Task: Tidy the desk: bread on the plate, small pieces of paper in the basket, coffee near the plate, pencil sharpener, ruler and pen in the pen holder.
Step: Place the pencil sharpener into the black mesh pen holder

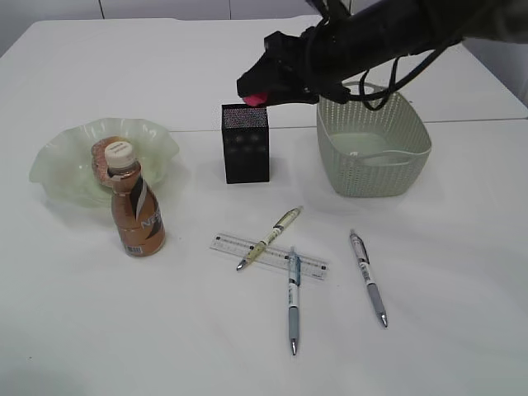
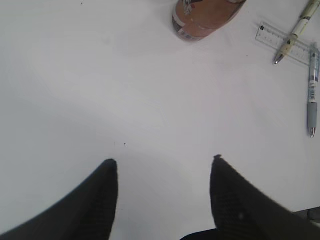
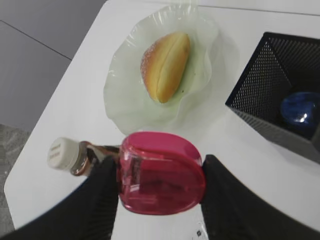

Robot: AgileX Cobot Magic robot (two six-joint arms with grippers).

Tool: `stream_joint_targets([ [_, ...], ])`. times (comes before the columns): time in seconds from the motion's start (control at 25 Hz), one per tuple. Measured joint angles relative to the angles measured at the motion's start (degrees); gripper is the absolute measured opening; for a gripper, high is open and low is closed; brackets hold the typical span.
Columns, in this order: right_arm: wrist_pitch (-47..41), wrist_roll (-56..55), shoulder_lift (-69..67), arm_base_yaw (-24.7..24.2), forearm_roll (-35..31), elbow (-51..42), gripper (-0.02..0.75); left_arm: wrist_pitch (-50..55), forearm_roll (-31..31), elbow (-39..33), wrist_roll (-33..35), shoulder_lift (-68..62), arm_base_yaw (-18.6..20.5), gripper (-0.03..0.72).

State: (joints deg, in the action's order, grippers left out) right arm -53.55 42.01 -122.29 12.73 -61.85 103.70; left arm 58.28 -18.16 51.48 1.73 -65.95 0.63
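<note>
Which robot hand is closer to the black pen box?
Right. The right gripper, holding the pink sharpener, hangs just above the pen holder; the left gripper is over bare table.

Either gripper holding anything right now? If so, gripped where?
Right gripper holds the pink pencil sharpener, its fingers pinching the two opposite sides, above the pen holder. Left gripper is open and empty.

3 pens: cream one (image 1: 271, 238), blue-grey ones (image 1: 293, 299) and (image 1: 368, 278); 2 pencil sharpeners, pink (image 3: 161, 172) and blue (image 3: 299, 109); 1 ruler (image 1: 268, 256), 1 coffee bottle (image 1: 134, 202), 1 bread roll (image 3: 166, 65), 1 plate (image 1: 58, 162), 1 basket (image 1: 375, 157), 1 mesh pen holder (image 1: 246, 143)
</note>
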Motion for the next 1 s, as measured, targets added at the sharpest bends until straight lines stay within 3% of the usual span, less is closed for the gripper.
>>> stream_joint_targets([
  [0.44,4.88,0.48,-14.69,0.0,-5.28,16.15,0.356,0.37,0.0,0.0,0.0,0.0,0.0,0.433],
  [0.88,8.48,3.49,-19.62,-0.04,-8.9,17.55,0.357,0.37,-0.1,0.0,0.0,0.0,0.0,0.433],
  [1.0,9.04,3.6,-19.6,-0.04,-9.41,17.55,0.395,0.37,-0.1,0.0,0.0,0.0,0.0,0.433],
])
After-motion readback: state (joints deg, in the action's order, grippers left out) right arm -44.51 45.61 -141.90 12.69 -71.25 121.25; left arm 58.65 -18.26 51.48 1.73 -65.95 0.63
